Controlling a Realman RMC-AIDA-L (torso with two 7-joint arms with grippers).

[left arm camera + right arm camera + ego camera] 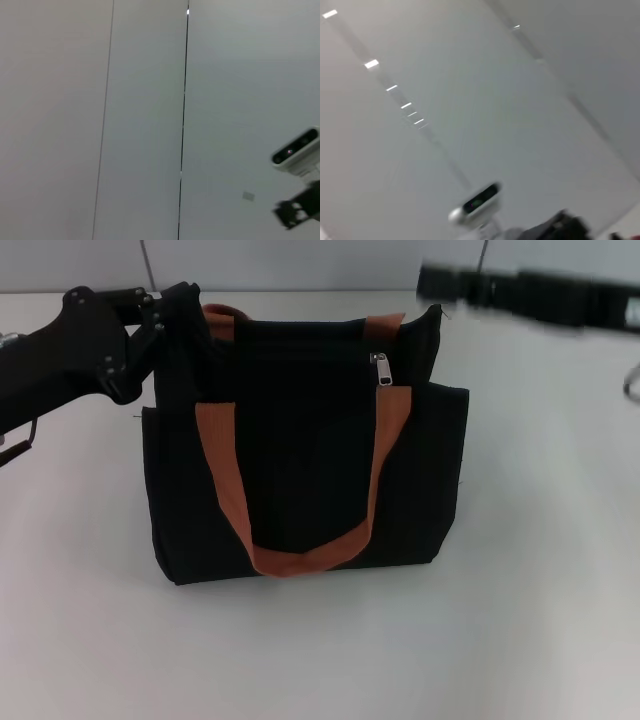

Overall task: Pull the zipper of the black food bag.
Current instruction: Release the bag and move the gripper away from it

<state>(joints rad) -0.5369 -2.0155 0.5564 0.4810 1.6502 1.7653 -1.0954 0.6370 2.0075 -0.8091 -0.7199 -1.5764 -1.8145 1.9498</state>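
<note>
The black food bag (300,455) stands upright on the white table (540,570), with orange-brown strap handles (225,480) hanging down its front. The zipper (382,369), a small silver pull tab, hangs at the right end of the zip line near the bag's upper edge. My left gripper (178,312) is against the bag's upper left corner. My right gripper (432,284) is blurred and hovers just above and behind the bag's upper right corner, apart from the zipper. Only the right wrist view shows a bit of the bag, at its lower right edge.
The wrist views show pale wall panels. The right arm's wrist camera (296,150) shows in the left wrist view, and the left arm's wrist camera (476,204) shows in the right wrist view. A wall runs behind the table.
</note>
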